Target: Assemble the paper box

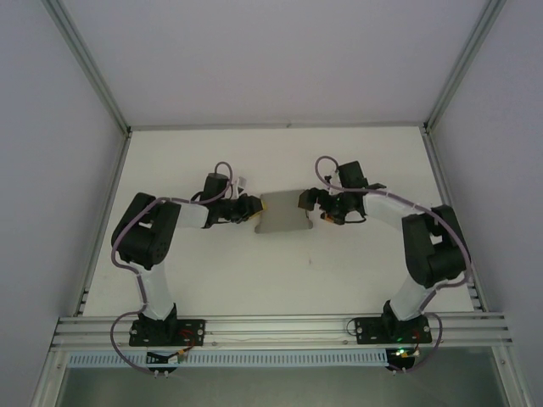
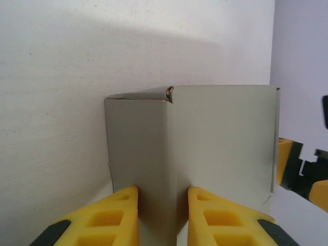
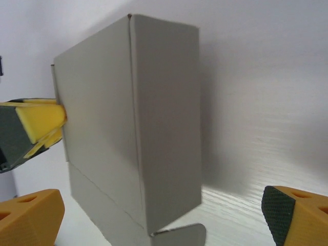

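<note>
Item: paper box (image 1: 284, 212), plain grey thin card, folded up into a shallow rectangular shape; position: on the white surface (image 1: 280, 280), about midway across it, directly between the two hands.

Left hand (image 1: 250, 210): at the box's left end, touching it; in the left wrist view the hand (image 2: 163, 220) has its yellow fingers (image 2: 120, 218) closed on either side of a folded vertical wall of the box (image 2: 225, 148), so the hand is gripping the card; a small crumpled spot shows at the top of that fold; one of these yellow fingers (image 3: 36, 123) also appears in the right wrist view, pressed against the box's far edge.

Right hand (image 1: 312, 210): at the box's right end; in the right wrist view the hand (image 3: 164, 205) is spread wide, its fingers (image 3: 297, 215) well apart from each other with the box (image 3: 133, 118) ahead of and between them; neither pad touches the card; the hand grips nothing.

Detail: a small loose flap (image 3: 179, 233) juts from the box's near corner in the right wrist view; the two broad panels meet at a clean crease.
</note>
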Tool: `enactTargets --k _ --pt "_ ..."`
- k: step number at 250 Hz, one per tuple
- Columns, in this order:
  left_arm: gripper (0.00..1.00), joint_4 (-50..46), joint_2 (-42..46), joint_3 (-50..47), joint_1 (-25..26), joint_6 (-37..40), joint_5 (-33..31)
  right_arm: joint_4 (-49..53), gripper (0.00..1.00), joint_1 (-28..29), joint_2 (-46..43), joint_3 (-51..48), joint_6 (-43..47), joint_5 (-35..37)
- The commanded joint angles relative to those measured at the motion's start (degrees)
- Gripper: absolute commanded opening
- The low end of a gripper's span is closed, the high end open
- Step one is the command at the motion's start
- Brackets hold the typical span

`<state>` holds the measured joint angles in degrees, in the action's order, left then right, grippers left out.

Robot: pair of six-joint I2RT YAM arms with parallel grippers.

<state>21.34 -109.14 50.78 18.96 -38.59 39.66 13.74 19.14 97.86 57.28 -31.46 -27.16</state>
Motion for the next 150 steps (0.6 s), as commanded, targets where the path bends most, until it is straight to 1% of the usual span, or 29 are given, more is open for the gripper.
enactTargets --k 1,28,46,82,110,128,136,150 --pt "0.22 -3.0 -2.1 -1.7 -0.6 -0.3 -0.9 -3.0 0.99 -0.3 3.5 2.8 -3.0 -8.8" --pt "0.22 -2.7 -2.2 -2.5 -1.3 -0.1 -0.6 -5.8 0.95 -0.5 6.5 3.4 -4.7 -11.5" --pt "0.22 -2.2 -2.7 -2.8 -1.8 -0.5 -0.6 -7.9 0.94 -0.5 8.2 3.8 -5.4 -14.7" --pt "0.23 0.0 -3.3 -3.3 -2.1 -0.8 1.4 -10.9 0.88 -0.5 10.2 3.9 -6.4 -19.3" --pt "0.23 0.4 -3.7 -2.7 -2.1 -0.6 1.8 -16.9 0.84 -0.5 11.4 3.1 -8.9 -24.1" --pt "0.23 0.7 -4.0 -2.3 -2.1 -0.6 2.6 -21.2 0.74 -0.5 11.9 2.7 -11.1 -25.8" --pt "0.24 1.0 -3.9 -2.1 -2.1 -0.7 3.0 -21.8 0.71 -0.5 12.0 2.7 -11.4 -25.9" --pt "0.25 1.1 -3.6 -1.9 -2.1 -0.1 3.4 -22.1 0.61 -0.5 11.9 2.7 -11.0 -25.8"
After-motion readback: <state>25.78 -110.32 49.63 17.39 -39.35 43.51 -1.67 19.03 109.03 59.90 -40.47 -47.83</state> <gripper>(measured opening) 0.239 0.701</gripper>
